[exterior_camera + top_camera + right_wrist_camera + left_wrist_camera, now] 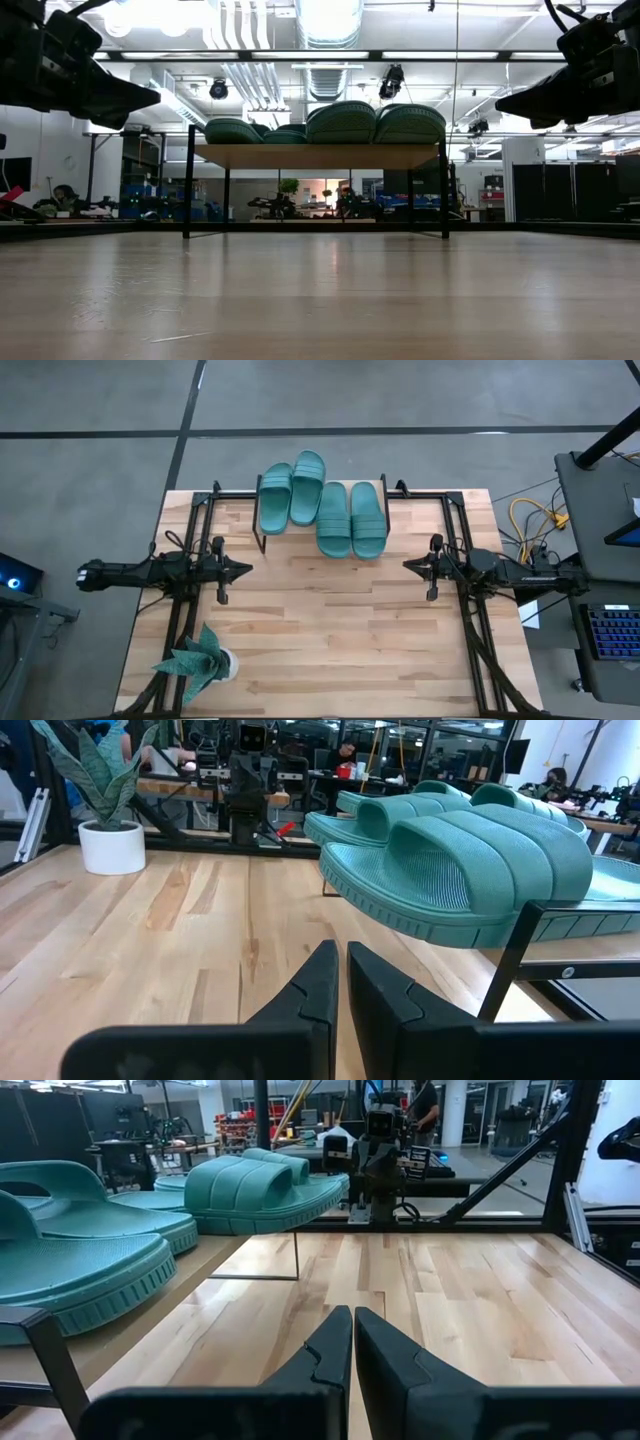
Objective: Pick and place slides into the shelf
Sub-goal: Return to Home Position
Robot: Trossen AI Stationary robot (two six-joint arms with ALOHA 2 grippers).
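Several teal slides lie sole-down on the shelf (pixel 262 546) at the table's far edge. One pair (pixel 292 492) sits on the shelf's left half, the inner one a little farther back than the outer. The other pair (pixel 351 518) sits on the right half, toes hanging over the shelf's near edge. In the low view the slides (pixel 340 122) rest on the plank top (pixel 316 155). My left gripper (pixel 246 569) hovers shut over the table's left side, my right gripper (pixel 407 565) shut over the right side; both point at the table's middle, near of the shelf.
A teal leafy plant in a white pot (pixel 200 660) stands at the table's near left corner. Bare wooden tabletop (pixel 330 630) stretches between the grippers and toward the near edge. Black frame rails (pixel 480 650) run along both sides.
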